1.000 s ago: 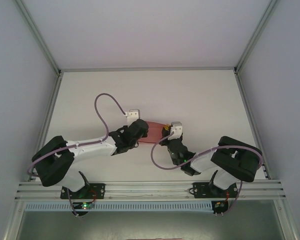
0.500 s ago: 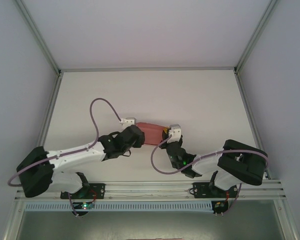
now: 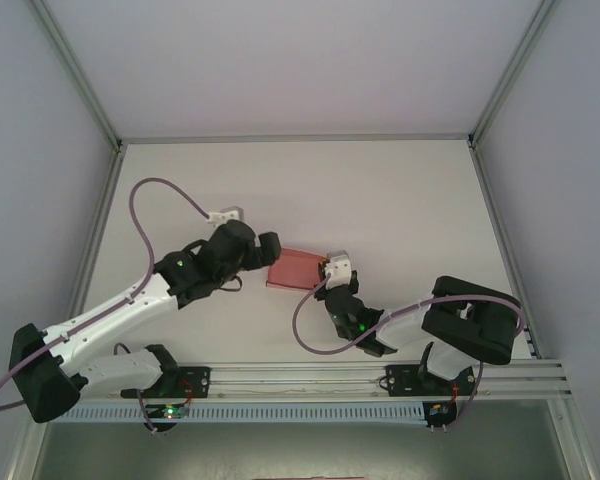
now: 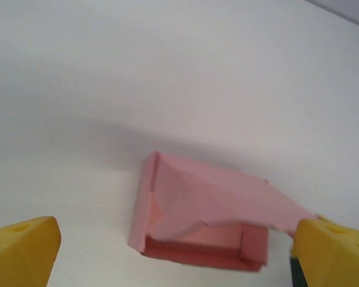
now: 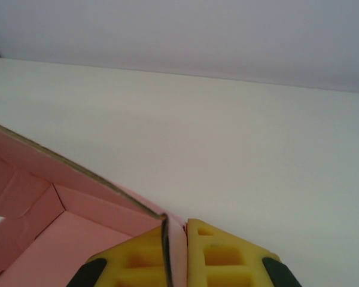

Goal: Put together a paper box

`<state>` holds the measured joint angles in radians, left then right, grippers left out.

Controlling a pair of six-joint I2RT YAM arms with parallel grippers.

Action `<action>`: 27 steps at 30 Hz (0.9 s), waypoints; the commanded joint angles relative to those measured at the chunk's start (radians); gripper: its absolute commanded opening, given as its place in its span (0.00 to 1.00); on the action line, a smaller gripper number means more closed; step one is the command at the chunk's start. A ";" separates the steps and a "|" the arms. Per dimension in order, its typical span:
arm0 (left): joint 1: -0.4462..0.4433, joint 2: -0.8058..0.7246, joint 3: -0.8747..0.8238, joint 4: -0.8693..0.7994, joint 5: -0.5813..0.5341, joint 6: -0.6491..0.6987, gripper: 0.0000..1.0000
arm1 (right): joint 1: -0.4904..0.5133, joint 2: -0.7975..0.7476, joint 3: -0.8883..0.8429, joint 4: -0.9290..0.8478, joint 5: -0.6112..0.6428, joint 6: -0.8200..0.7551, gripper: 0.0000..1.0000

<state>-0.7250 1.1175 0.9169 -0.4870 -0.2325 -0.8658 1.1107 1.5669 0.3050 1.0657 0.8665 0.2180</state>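
- Paper box (image 3: 293, 268): a pink card piece held up above the white table (image 3: 380, 190), just below the middle of the overhead view, between the two grippers.
- Left gripper (image 3: 268, 247): at the box's left end in the overhead view. Its jaws stand wide apart and hold nothing. In the left wrist view its yellow fingertips (image 4: 21, 248) sit in the two lower corners, with the box (image 4: 203, 209) beyond and between them.
- Right gripper (image 3: 332, 268): at the box's right end, clenched on a thin wall or flap of the box. In the right wrist view the card edge runs down between its yellow pads (image 5: 221, 251).
- Progress, as judged: the box is partly formed. The left wrist view shows a shallow tray with raised walls along its left and lower sides. A broad panel arches loosely over the tray and is not pressed down or tucked.
- Remaining, as judged: the panel must be brought flat and its flaps seated, and any unfinished walls squared.
- Hard to make out:
  - The box's right edge is cut off behind a yellow fingertip in the left wrist view, and whether the two touch cannot be told.
  - The right wrist view shows one inner corner of the box (image 5: 60, 239).
  - In the overhead view, both ends of the box lie under the grippers.
  - No tabs or slots can be distinguished.
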 commanded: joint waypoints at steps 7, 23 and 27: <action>0.201 0.212 0.029 0.152 0.283 0.035 1.00 | 0.015 0.059 -0.050 -0.157 -0.167 -0.166 0.06; 0.203 0.463 -0.084 0.359 0.414 0.011 0.71 | 0.014 -0.006 -0.036 -0.265 -0.283 -0.154 0.31; 0.205 0.485 -0.102 0.397 0.427 0.014 0.68 | 0.014 -0.147 -0.037 -0.421 -0.380 -0.143 0.42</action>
<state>-0.5282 1.5742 0.8509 -0.1165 0.1898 -0.8501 1.1152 1.5005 0.2733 0.8005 0.5961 0.0574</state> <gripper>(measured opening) 0.682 0.408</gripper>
